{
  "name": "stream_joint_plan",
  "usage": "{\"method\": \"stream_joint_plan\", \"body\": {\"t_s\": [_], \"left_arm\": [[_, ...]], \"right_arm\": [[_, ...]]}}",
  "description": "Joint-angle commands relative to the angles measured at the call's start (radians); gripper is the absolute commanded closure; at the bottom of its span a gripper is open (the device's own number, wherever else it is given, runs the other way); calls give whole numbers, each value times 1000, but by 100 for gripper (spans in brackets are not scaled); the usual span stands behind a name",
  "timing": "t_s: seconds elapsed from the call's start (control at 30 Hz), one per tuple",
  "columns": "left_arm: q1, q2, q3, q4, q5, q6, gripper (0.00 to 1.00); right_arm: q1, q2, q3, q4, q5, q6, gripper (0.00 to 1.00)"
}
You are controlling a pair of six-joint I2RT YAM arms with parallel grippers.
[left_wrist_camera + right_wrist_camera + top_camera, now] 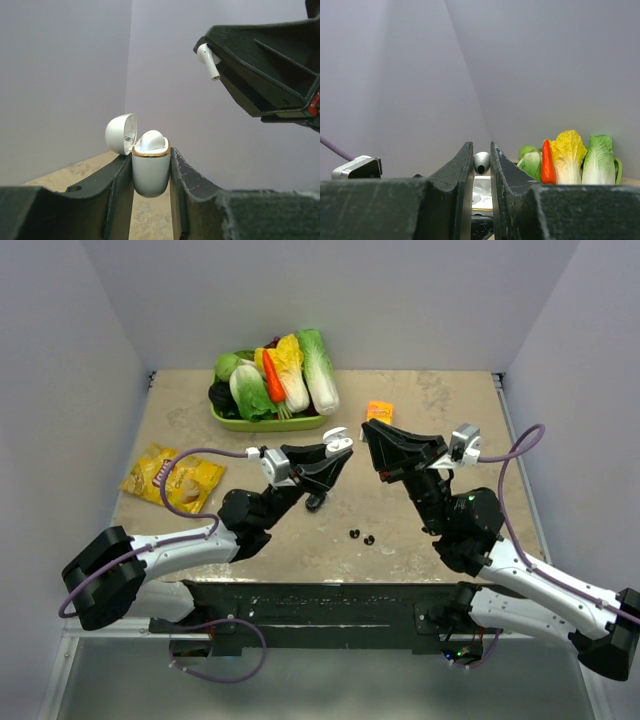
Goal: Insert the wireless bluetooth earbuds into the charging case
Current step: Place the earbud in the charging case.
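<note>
my right pincer point(481, 150) clamped on earbud point(206, 57), stem down | my left pincer point(151, 156) clamped on open charging case point(150, 175) | case just below-ahead of right pincer, apart

The left arm point(180, 545) reaches from the near left corner diagonally toward the middle. The left gripper point(337, 447) is raised off the counter point(200, 410) and clamped on the charging case point(150, 175). The right arm point(530, 580) mirrors it. The right gripper point(372, 437) pinches a white earbud point(208, 59), with its tip facing the left one, near but apart.
</note>
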Motion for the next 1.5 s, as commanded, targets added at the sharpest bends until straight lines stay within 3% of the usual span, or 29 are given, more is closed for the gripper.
{"method": "stream_joint_plan", "body": {"t_s": [0.0, 0.53, 1.47], "left_arm": [[7, -25, 28, 505, -74, -137, 100], [7, -30, 68, 428, -26, -287, 100], [7, -39, 71, 442, 11, -273, 100]], "right_arm": [[3, 5, -13, 99, 13, -25, 100], [4, 71, -51, 214, 16, -71, 100], [4, 98, -70, 191, 23, -117, 100]]}}
